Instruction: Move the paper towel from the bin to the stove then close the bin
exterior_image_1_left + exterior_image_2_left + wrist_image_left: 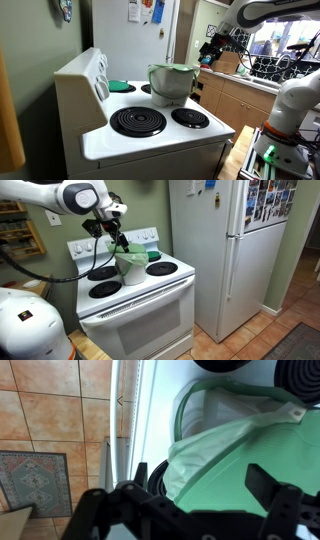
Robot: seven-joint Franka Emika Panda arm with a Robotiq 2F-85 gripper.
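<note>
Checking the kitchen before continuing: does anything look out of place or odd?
Yes. The bin stands on top of the stove, among the coil burners, an odd place for a bin. No spill or damage shows.

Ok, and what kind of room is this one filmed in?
Most likely a home kitchen: a white electric stove with coil burners, a white fridge with photos stuck on its front, and wooden counter cabinets.

Glossy wht stove (140, 318) (white plastic-look bin (171, 89))
</note>
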